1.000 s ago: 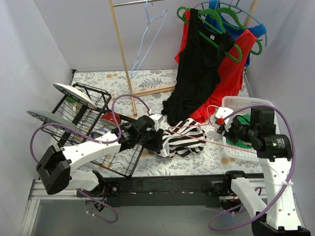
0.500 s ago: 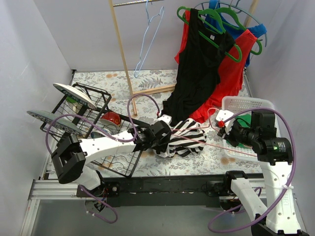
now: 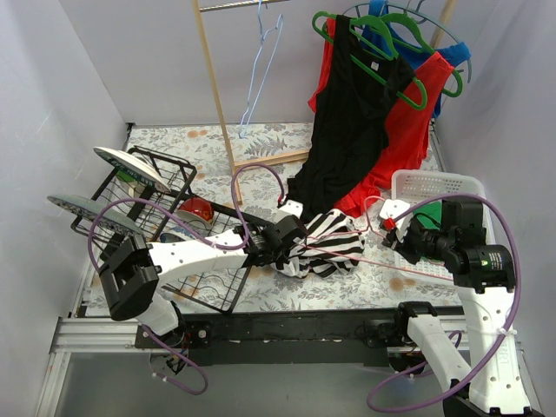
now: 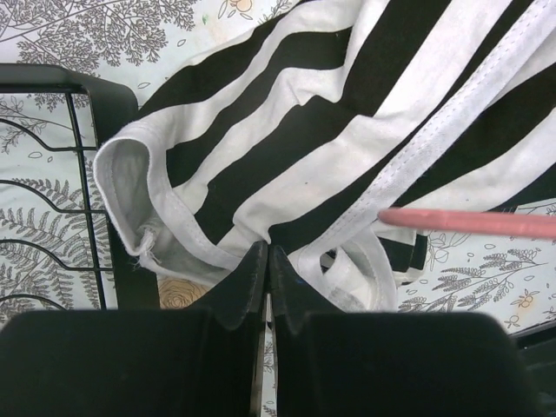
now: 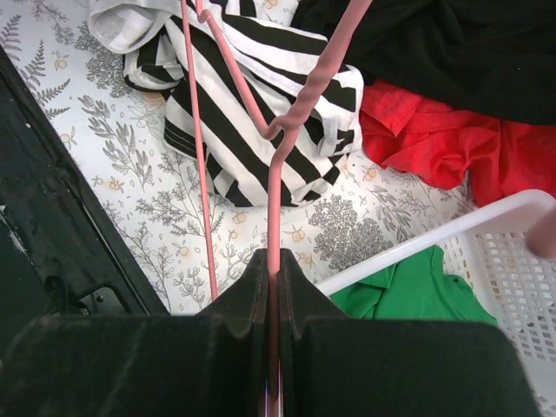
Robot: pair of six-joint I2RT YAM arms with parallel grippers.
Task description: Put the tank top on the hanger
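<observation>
My left pincer (image 4: pixel 267 252) is pressed together on a white edge of the tank top (image 4: pixel 347 130). The stripy tank top lies all crumpled on the leafy worktop (image 3: pixel 200 143).

My right pincer (image 5: pixel 272 259) pinches the hanger (image 5: pixel 272 195) tight. Its thin pink wire runs up between my two fingers. The hanger reaches out over the tank top, and its pink bars cross the black and white stripes. In my left wrist view, one pink bar shows above the tank top's right side.

A black wire rack (image 3: pixel 156 217) stands just beside the tank top, on its left. A red top (image 5: pixel 434 139) and a black top (image 5: pixel 452 43) lie right behind the tank top. A white basket (image 5: pixel 417 245) with a green cloth (image 5: pixel 408 300) in it stands to the right of the tank top.
</observation>
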